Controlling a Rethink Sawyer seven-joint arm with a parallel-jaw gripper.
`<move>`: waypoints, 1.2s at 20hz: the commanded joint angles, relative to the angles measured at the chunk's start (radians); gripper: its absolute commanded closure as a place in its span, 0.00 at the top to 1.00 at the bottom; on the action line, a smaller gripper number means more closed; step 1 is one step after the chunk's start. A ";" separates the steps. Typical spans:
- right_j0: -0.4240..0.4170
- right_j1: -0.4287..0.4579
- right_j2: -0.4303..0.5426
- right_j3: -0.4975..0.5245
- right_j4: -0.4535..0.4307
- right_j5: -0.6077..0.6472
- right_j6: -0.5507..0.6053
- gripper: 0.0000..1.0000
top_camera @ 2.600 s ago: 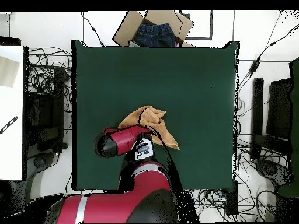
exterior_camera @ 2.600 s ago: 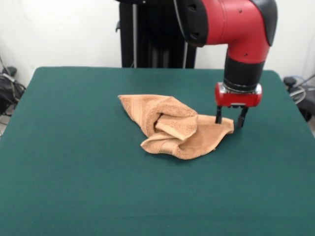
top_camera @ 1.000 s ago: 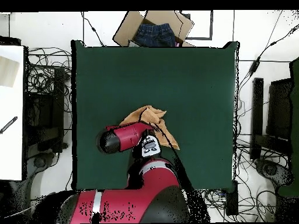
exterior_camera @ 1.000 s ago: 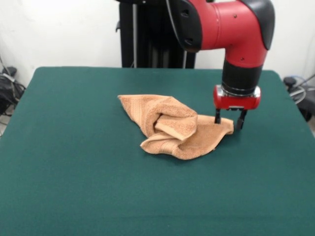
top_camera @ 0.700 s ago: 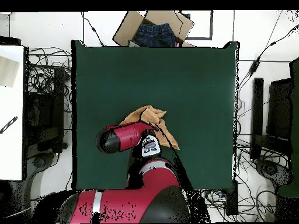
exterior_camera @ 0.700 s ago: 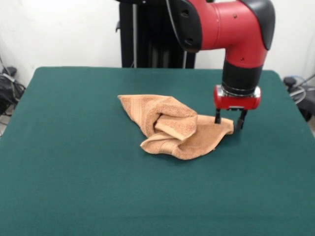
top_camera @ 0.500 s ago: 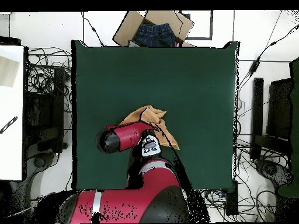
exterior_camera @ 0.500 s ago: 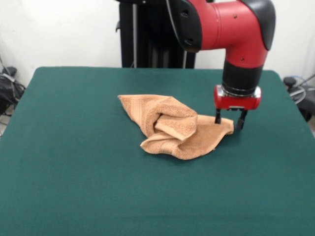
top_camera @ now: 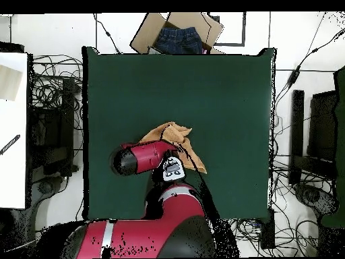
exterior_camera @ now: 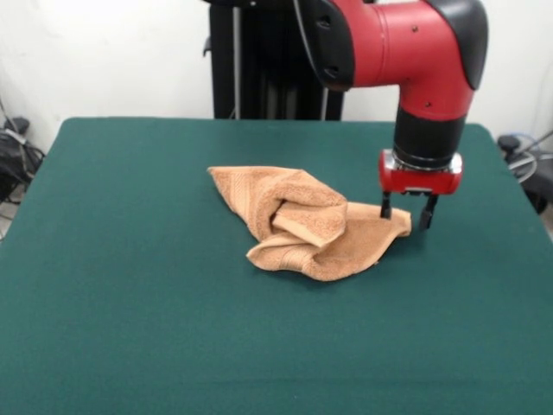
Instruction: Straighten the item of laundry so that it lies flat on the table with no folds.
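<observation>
Straddling towel [exterior_camera: 311, 221] right corner: fingers [exterior_camera: 384, 208] spread, gripper [exterior_camera: 405, 213] low over table [exterior_camera: 130, 285].

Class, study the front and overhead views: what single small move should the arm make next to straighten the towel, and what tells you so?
Probably close the gripper on the towel corner. Its open fingers straddle that right-hand corner low over the table, and the towel is bunched with folds, so a grip there should let it pull the cloth flat.

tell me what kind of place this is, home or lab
Most likely a robotics lab or test cell: a red arm works over a green-topped table holding one crumpled towel, with loose cables and equipment spread on the floor around it.
</observation>
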 commanded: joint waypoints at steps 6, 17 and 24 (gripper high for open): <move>0.031 0.031 -0.035 -0.055 0.097 -0.018 0.189 1.00; 0.003 0.048 -0.033 -0.023 0.139 -0.065 0.183 1.00; 0.002 0.063 -0.046 -0.047 0.152 -0.062 0.179 1.00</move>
